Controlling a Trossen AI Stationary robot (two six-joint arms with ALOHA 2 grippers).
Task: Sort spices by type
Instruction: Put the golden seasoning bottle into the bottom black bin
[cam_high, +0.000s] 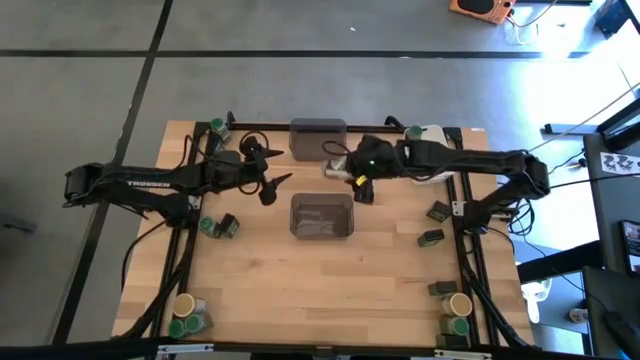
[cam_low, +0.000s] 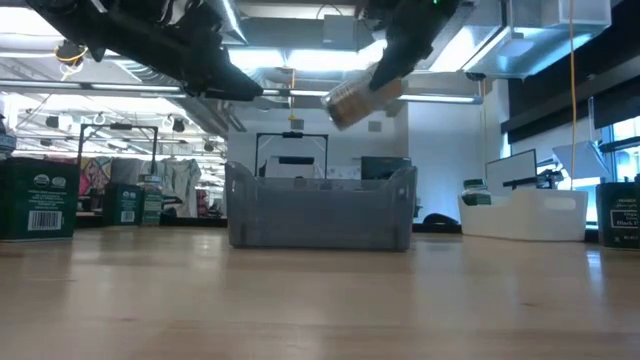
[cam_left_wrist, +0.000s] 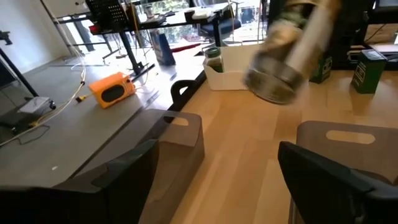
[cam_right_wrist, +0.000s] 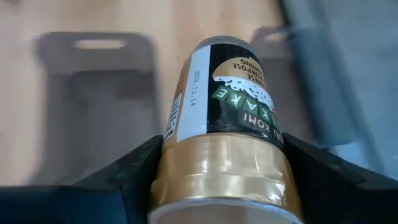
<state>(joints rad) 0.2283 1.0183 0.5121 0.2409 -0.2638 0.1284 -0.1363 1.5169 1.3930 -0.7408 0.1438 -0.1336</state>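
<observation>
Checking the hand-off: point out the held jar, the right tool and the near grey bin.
held jar (cam_right_wrist: 227, 124): right wrist view, label.
right tool (cam_high: 358, 180): high view, between fingertips.
near grey bin (cam_high: 322, 232): high view, rim.

Bright overhead light; jar (cam_left_wrist: 292, 53) motion-blurred; floor glare top right, high view.

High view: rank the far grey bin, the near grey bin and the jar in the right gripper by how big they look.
1. Near grey bin
2. Far grey bin, roughly alike; an arm partly hides it
3. Jar, clearly smallest, held in the right gripper
</observation>
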